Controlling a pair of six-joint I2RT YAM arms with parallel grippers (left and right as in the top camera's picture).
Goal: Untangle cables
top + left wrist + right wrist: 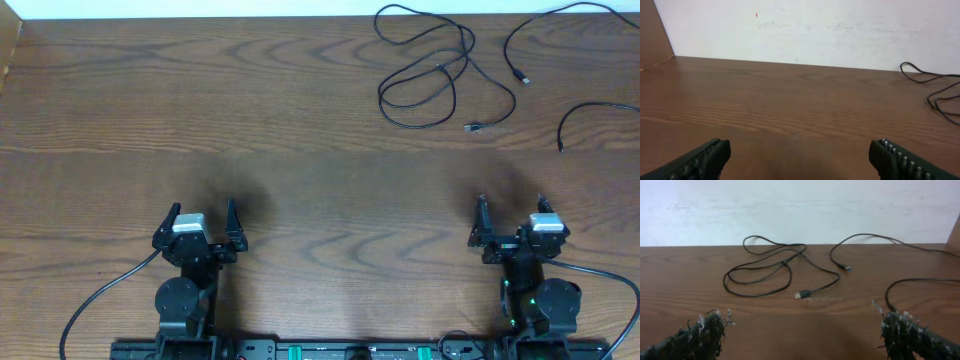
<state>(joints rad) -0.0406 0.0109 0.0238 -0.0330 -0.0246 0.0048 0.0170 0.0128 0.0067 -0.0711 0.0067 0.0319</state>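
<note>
We find the left gripper (203,208) and the right gripper (510,202) both released, jaws spread wide and holding nothing, well above the near edge of the wooden table (300,130). The black cables (441,67) lie in the far right corner, well apart from both grippers. One cable is looped over itself.

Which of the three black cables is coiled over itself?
The leftmost cable, which crosses itself in several loops. The middle cable and the right-edge cable are single open curves that do not cross themselves.
</note>
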